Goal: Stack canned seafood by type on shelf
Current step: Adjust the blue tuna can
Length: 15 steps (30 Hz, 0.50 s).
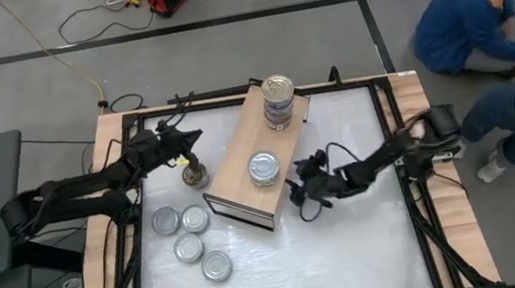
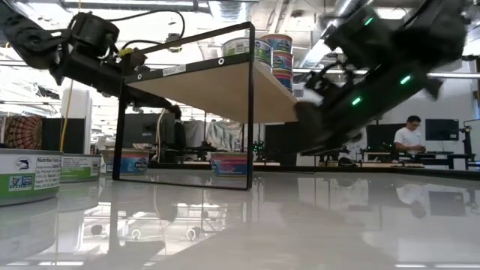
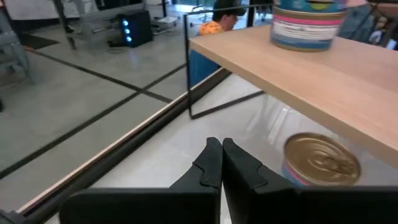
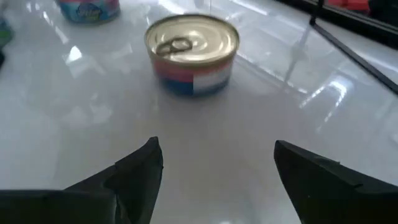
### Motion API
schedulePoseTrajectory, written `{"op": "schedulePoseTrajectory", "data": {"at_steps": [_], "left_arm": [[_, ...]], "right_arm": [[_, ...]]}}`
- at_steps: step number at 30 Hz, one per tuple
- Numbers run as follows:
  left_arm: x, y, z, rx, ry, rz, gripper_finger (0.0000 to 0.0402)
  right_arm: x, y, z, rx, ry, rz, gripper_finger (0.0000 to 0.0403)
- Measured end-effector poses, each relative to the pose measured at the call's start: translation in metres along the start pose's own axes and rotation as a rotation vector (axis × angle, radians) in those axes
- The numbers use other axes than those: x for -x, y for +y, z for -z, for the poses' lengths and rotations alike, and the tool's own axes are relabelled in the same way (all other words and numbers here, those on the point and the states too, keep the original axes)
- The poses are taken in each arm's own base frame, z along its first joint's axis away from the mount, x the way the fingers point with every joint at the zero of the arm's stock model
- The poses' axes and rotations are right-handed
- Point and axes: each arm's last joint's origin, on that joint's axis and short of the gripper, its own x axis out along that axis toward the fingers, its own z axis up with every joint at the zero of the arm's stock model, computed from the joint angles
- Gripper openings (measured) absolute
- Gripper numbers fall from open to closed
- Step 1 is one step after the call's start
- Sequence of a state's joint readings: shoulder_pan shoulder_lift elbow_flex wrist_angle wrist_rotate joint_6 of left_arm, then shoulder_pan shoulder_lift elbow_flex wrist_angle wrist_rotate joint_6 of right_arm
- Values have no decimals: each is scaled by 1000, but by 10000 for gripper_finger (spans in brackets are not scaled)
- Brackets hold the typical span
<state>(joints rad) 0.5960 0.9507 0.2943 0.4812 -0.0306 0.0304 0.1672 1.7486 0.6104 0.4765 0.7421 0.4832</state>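
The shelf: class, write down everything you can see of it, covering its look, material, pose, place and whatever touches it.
The shelf is a light tan plywood board with a flat top, carried on a thin black metal frame whose legs stand on the white table. From above it lies diagonally across the table's middle. On its top rest a stack of tins at the far end and a single silver-lidded tin nearer the front. More tins sit on the table beneath and beside it. Neither gripper touches it.
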Motion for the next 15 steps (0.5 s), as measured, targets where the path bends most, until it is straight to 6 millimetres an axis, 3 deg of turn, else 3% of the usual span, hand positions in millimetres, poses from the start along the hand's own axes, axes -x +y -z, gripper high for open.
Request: {"op": "schedulePoseTrajectory", "data": {"at_steps": [6,15], "left_arm": [[12,-7,-10,-21,-53,28,0],[26,-10,-17,-15,-86,60,0]], "right_arm": [[-39,-4,13,16,-94,17,328],[-62,-6,45,-47,-221,-10,328]]}}
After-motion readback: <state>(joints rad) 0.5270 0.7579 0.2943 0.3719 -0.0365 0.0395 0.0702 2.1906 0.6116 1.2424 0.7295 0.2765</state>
